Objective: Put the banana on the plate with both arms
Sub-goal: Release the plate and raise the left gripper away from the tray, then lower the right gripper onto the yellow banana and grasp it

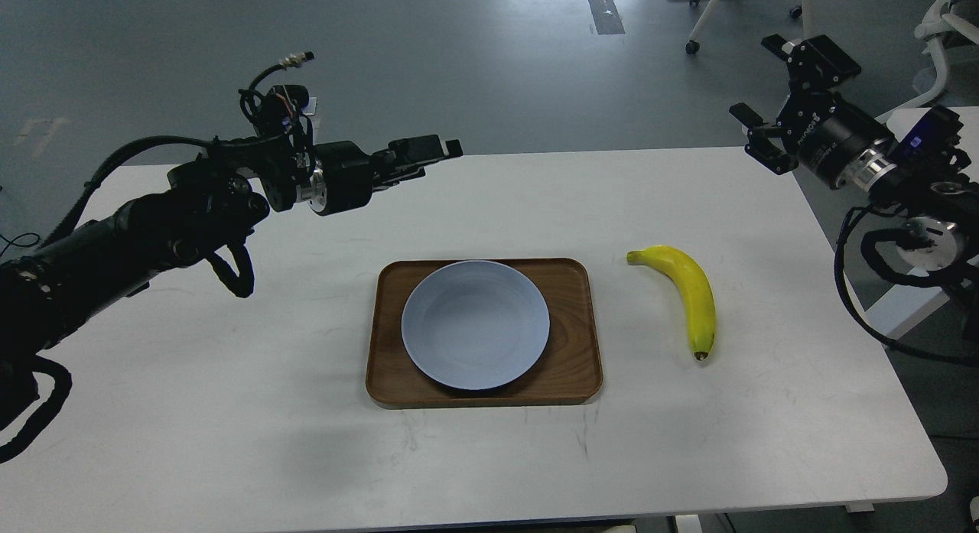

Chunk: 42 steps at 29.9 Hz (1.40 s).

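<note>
The pale blue-grey plate (476, 324) lies flat on a brown wooden tray (575, 372) at the middle of the white table (229, 411). The yellow banana (691, 290) lies on the table right of the tray, stem towards the back, dark tip towards the front. My left gripper (437, 160) hangs in the air above the table's back edge, up and left of the plate, open and empty. My right gripper (756, 80) is held high beyond the table's back right corner, far above the banana, its fingers spread wide and empty.
A second white table (929, 131) stands at the right behind my right arm. Chair legs with castors (692, 47) stand on the grey floor at the back right.
</note>
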Available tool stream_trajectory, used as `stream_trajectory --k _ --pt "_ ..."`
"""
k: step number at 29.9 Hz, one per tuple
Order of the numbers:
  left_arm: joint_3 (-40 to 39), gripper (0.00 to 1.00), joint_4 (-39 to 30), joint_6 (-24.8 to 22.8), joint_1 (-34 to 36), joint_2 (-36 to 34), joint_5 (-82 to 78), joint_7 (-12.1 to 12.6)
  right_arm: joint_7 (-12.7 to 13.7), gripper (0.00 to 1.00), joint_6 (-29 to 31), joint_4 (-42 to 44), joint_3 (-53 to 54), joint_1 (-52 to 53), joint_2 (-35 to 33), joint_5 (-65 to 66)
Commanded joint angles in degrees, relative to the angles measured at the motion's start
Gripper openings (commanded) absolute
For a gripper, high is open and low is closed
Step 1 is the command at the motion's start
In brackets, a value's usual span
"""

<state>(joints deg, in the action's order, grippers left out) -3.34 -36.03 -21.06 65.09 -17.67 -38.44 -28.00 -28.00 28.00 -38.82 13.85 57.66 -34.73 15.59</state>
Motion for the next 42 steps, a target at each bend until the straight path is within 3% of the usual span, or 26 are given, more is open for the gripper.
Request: stream_trajectory --k 1,8,13,25,42 --pt "-0.79 0.98 -0.61 -0.12 0.12 -0.96 15.02 0.00 0.00 1.00 0.00 -1.78 -7.23 6.56 -1.65 6.96" --pt "-14.75 0.98 -9.84 -6.94 -5.13 -8.07 21.38 0.00 0.00 1.00 0.00 -6.62 -17.70 12.21 -1.84 33.67" --pt "-16.53 0.98 -10.90 -6.94 -7.26 -11.07 21.39 0.00 0.00 1.00 0.00 -5.83 -25.61 13.88 -0.17 46.71" --pt "-16.62 0.98 -10.90 -6.94 -8.14 -11.07 21.12 0.00 0.00 1.00 0.00 3.56 -43.02 15.20 7.38 53.05" --pt "-16.62 0.98 -10.90 -6.94 -8.31 -11.25 21.12 0.00 0.00 0.99 0.00 8.58 -43.55 11.34 13.02 52.88"
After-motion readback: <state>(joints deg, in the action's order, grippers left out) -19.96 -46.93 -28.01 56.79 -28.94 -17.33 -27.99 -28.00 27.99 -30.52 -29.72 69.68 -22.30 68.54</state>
